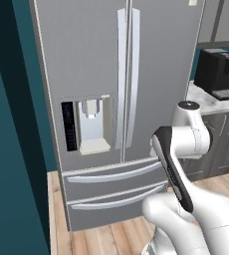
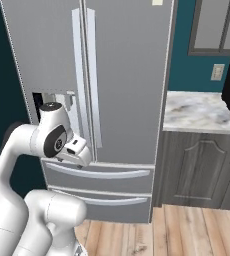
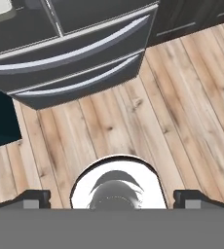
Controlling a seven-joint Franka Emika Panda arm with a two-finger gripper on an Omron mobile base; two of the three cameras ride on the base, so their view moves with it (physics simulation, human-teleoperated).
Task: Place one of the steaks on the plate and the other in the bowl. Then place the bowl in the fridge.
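1. Parked square in front of the fridge (image 1: 106,99), doors shut, both lower drawers (image 1: 114,187) closed.
2. Judged a starting stance: arm (image 1: 178,164) folded back over the base, elbow high, hand aimed down at the floor (image 3: 148,107) rather than at any handle (image 1: 121,79).
3. Folded so, presumably, to keep clear of the fridge front.
4. Gripper (image 3: 111,198) spread to full width; fingertips (image 3: 36,198) stand far apart at the bottom of the hand view, nothing between them, nothing touched.
5. Seen past the hand: wood planks and the two drawer fronts, among other things.
6. No steak, plate or bowl visible in these views; whereabouts cannot be told. Counter (image 2: 202,112) to the right of the fridge carries a coffee machine (image 1: 218,72); the visible stretch bears no dishes.
7. Judgement: task at its outset, no item yet picked up, fridge unopened. Meat and dishes probably to be found elsewhere along the counter.
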